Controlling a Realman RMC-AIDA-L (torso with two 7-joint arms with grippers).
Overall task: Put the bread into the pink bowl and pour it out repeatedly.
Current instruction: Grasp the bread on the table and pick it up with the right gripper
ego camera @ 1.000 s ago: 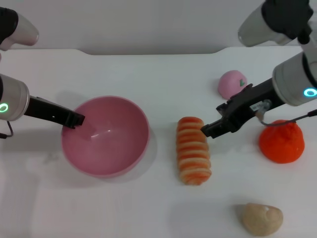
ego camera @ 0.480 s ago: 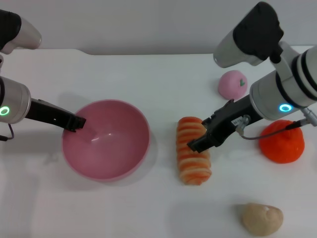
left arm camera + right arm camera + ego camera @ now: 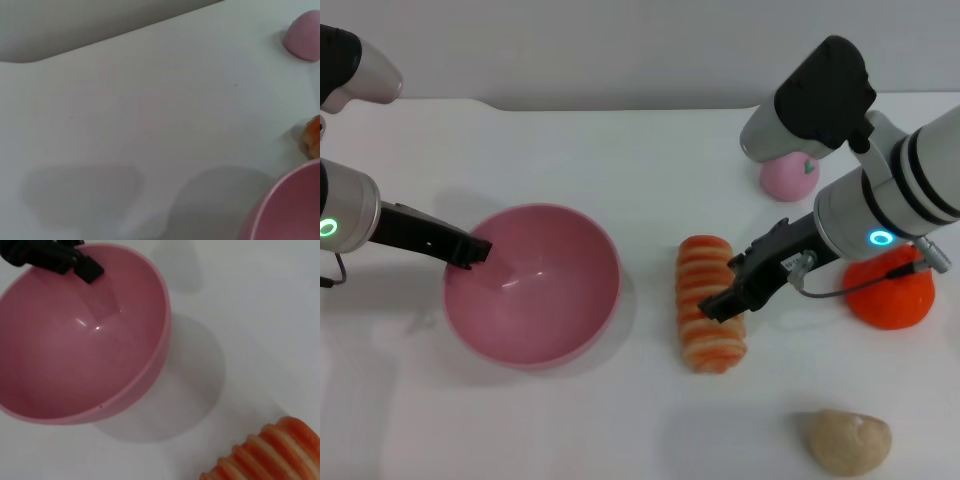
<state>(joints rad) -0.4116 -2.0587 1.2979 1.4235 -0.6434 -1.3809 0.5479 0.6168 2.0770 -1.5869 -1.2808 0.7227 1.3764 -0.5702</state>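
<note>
Pink bowl (image 3: 532, 285) (orange-cream striped bread (image 3: 705, 330))

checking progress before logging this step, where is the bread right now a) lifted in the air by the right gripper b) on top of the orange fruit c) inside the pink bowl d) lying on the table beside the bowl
d: the bread lies flat on the table, apart from the empty bowl, with the right gripper open above it.
</note>
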